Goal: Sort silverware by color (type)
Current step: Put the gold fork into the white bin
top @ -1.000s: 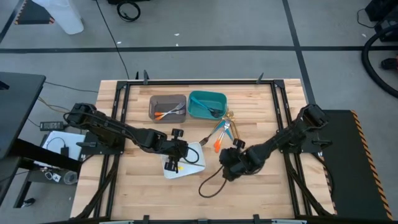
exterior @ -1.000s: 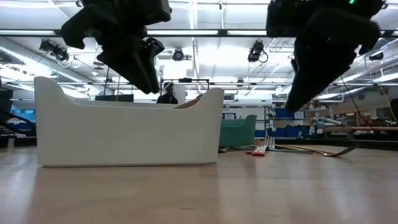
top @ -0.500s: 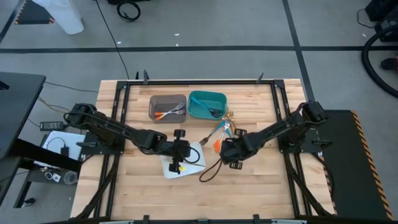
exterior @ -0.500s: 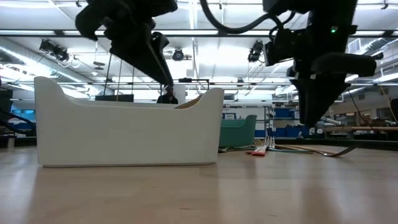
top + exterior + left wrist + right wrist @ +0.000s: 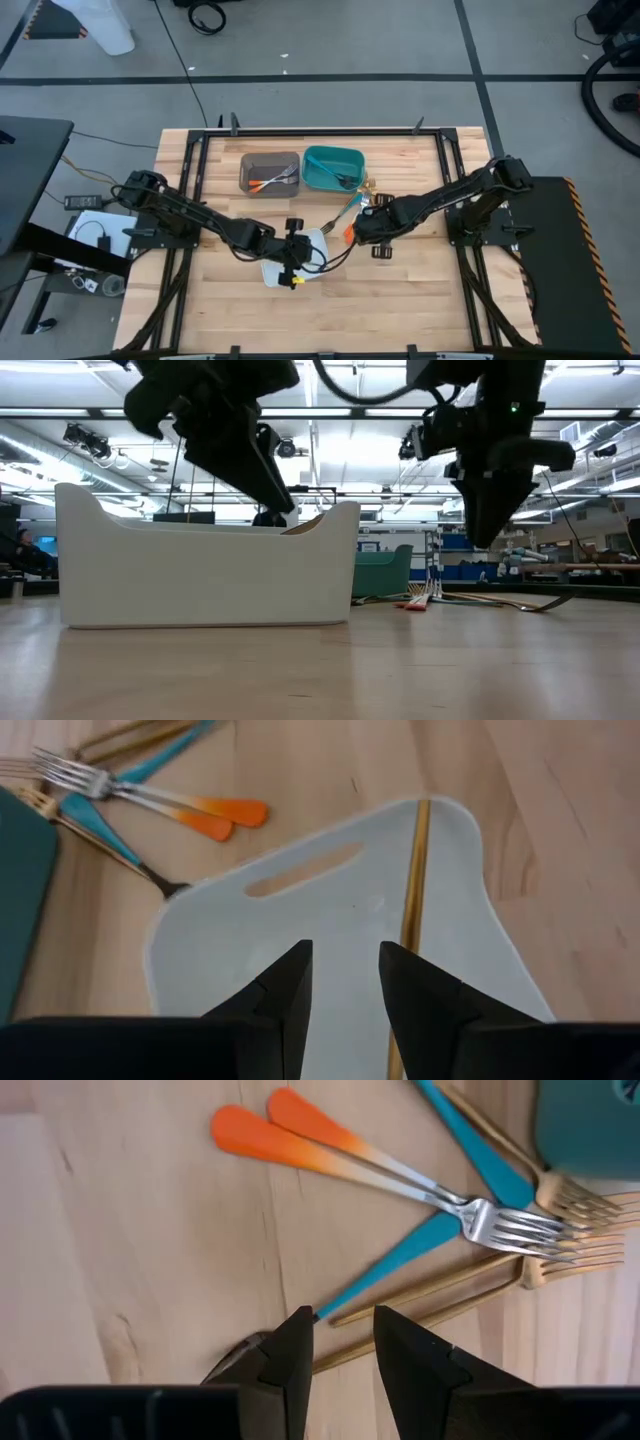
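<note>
We hover our right gripper (image 5: 338, 1342), fingers slightly open and empty, above the loose silverware (image 5: 420, 1190); next we must lower onto one piece. Left gripper (image 5: 343, 982), also slightly open and empty, waits over the white tray (image 5: 250, 950).

My table (image 5: 420, 290) is pale wooden planks inside a dark frame. On it near the far edge sit two bins side by side — a grey bin (image 5: 269, 172) and a teal bin (image 5: 333, 167). A white tray (image 5: 312, 245) rests nearer the middle. Between the tray and the teal bin lies loose silverware (image 5: 357, 212) — orange, teal and gold handles, crossing one another.
</note>
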Action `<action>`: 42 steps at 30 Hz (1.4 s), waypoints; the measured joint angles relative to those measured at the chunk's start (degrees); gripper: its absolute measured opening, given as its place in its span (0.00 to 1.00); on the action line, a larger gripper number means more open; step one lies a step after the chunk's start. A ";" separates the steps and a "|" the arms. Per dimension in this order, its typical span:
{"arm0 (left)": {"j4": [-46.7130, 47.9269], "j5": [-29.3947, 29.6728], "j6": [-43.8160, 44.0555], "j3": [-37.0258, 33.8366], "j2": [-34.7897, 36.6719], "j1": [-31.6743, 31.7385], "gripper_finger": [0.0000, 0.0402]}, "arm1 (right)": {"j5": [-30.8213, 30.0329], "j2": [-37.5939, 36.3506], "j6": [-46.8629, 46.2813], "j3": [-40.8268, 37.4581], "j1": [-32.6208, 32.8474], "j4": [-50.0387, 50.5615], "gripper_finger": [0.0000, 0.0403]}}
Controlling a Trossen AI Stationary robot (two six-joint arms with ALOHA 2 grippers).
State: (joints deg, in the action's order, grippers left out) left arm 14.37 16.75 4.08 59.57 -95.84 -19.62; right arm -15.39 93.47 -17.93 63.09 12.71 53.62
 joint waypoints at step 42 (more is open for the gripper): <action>11.21 8.22 -0.10 0.00 6.37 1.18 0.32 | -2.23 -5.62 -11.15 -21.27 -21.13 -26.65 0.44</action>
State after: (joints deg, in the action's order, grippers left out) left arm 25.59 24.97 3.98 59.57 -89.47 -18.44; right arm -17.62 87.85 -29.08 41.82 -8.42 26.97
